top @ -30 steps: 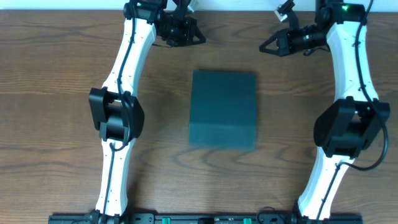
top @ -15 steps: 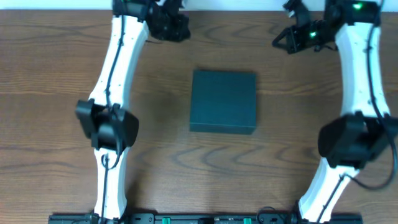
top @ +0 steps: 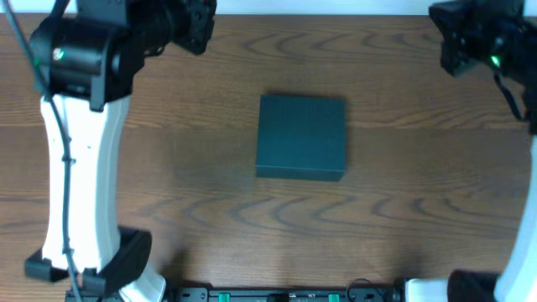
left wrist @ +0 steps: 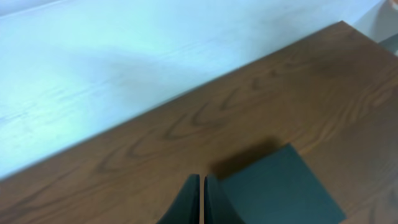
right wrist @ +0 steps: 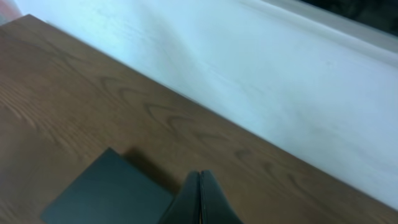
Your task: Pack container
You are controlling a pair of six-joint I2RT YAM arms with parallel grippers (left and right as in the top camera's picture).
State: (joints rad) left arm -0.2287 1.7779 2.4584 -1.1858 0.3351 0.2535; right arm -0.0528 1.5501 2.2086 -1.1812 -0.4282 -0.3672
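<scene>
At the far left corner of the wooden surface (top: 210,210), the left pincer (left wrist: 203,199) hangs raised with its fingers pressed together on nothing, still rising clear of the work. The container (top: 301,137), a dark teal square box with its lid down, sits alone mid-surface, reachable from both sides. At the far right corner, the right pincer (right wrist: 200,199) is likewise pressed together and empty.

only the container (top: 301,137) interrupts the bare table (top: 210,201).
</scene>
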